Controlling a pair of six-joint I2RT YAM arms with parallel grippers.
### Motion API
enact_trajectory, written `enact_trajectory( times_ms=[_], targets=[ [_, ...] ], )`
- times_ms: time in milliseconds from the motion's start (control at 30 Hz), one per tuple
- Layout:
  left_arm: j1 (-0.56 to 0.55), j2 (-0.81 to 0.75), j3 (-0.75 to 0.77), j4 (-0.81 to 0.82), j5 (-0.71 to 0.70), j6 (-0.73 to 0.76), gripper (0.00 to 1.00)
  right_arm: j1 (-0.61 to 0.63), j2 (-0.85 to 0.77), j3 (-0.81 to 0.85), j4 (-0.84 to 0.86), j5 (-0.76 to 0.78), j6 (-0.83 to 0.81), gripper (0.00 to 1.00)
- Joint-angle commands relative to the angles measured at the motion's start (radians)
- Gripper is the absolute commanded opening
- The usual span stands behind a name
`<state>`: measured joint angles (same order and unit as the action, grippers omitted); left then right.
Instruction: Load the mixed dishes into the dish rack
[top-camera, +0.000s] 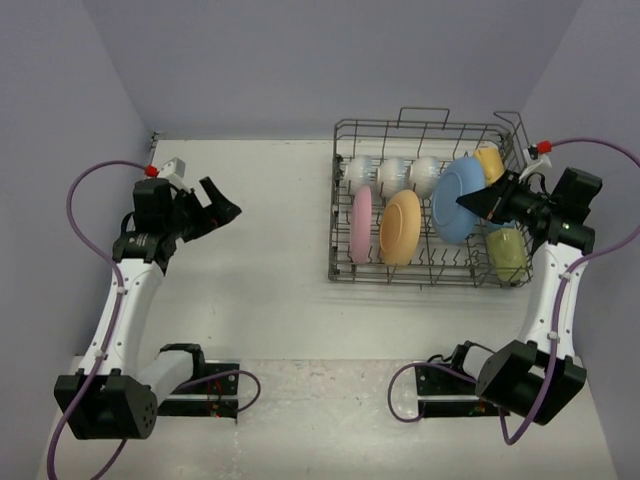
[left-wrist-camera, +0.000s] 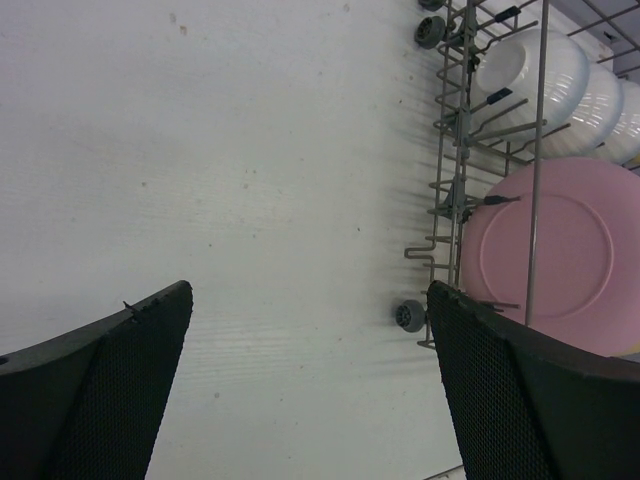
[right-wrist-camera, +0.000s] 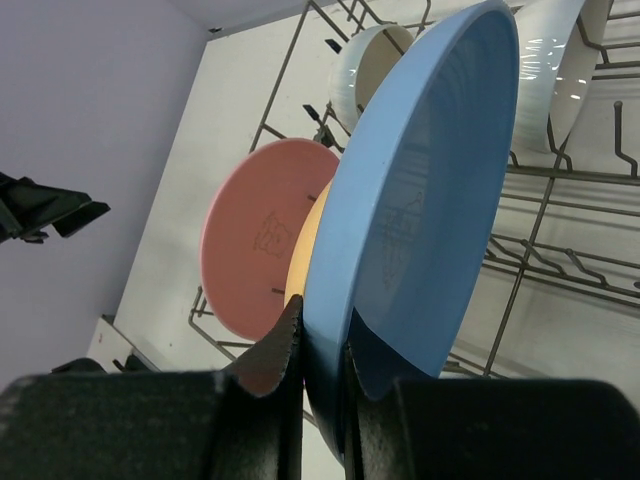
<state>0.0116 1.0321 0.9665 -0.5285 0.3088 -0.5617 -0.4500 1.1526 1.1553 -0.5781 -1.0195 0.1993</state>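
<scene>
The right gripper (right-wrist-camera: 318, 345) clamps the blue plate's (right-wrist-camera: 420, 200) rim inside the dish rack (top-camera: 430, 270), that plate hiding most of the orange-yellow plate (right-wrist-camera: 300, 250) beyond from the right wrist view, while the left gripper (left-wrist-camera: 308, 300) hangs spread apart over the table (left-wrist-camera: 250, 150).

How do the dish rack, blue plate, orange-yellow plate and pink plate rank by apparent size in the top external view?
1. dish rack
2. blue plate
3. orange-yellow plate
4. pink plate, seen nearly edge-on, so it looks thinnest
</scene>
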Motion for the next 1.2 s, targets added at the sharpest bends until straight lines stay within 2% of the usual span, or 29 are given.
enact_trajectory(
  times_ms=[0, 433, 533, 667, 1167],
  targets=[
    [0.001, 0.025, -0.005, 0.074, 0.030, 0.049, 1.00, -0.003, 0.004, 0.001, -0.041, -0.030, -0.075, 0.00],
    [-0.001, 0.071, -0.025, 0.108, 0.041, 0.052, 1.00, -0.001, -0.007, -0.019, 0.026, -0.134, -0.020, 0.00],
    [-0.001, 0.075, -0.025, 0.110, 0.046, 0.051, 1.00, -0.001, 0.015, -0.026, 0.026, -0.113, -0.017, 0.00],
    [0.001, 0.080, -0.026, 0.110, 0.050, 0.052, 1.00, 0.000, 0.029, -0.092, 0.063, -0.125, 0.002, 0.00],
    [-0.001, 0.079, -0.041, 0.085, 0.052, 0.063, 1.00, -0.001, 0.065, -0.190, 0.100, 0.039, -0.027, 0.00]
  ],
)
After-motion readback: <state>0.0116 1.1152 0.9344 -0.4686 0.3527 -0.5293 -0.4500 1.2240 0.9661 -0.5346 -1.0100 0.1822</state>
